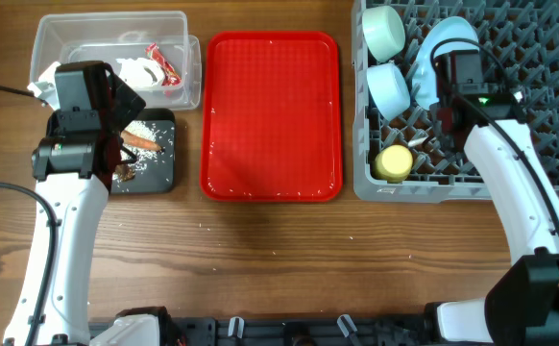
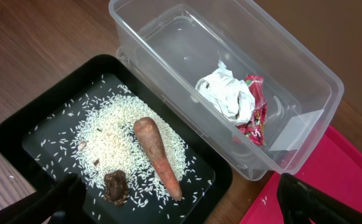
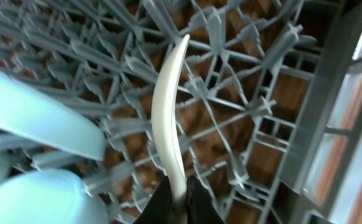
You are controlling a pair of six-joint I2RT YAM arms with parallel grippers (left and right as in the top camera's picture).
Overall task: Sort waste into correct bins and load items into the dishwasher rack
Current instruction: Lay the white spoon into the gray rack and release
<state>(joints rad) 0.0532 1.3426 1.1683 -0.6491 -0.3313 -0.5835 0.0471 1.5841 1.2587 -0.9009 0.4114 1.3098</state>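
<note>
Four dishes are already in the rack; the fifth, the white spoon (image 3: pixel 168 112), is clenched at its upper end by the right hand (image 3: pixel 180 199). It stands nearly upright among the grey pegs, just in front of the plate.

Rack (image 1: pixel 548 163), right side of the tabletop (image 1: pixel 289 269), holds:
- green bowl (image 1: pixel 383 31) and blue bowl (image 1: pixel 391 86), left column
- blue plate (image 1: pixel 443 43), on edge beside them
- yellow cup (image 1: pixel 392 163), near front corner

Red tray (image 1: pixel 272 115), centre: nothing on it but a few pale specks.

Waste looks sorted:
- clear tub (image 2: pixel 293 56): crumpled paper (image 2: pixel 224 93) with the red wrapper (image 2: pixel 255 112) touching it
- black tray (image 2: pixel 19 130), just beside the tub: rice (image 2: pixel 112 137) spread under a carrot (image 2: pixel 156 152), with a brown lump (image 2: pixel 116 186) beside its tip

Left hand (image 2: pixel 182 208) hovers over the black tray, fingers spread wide, grasping nothing.

Judgement: the task is near its end. What is left is to release the spoon in the rack. A few white specks on the tabletop may be stray rice.

Writing: the wrapper carries some print, too crumpled to read. No other labels are seen.
</note>
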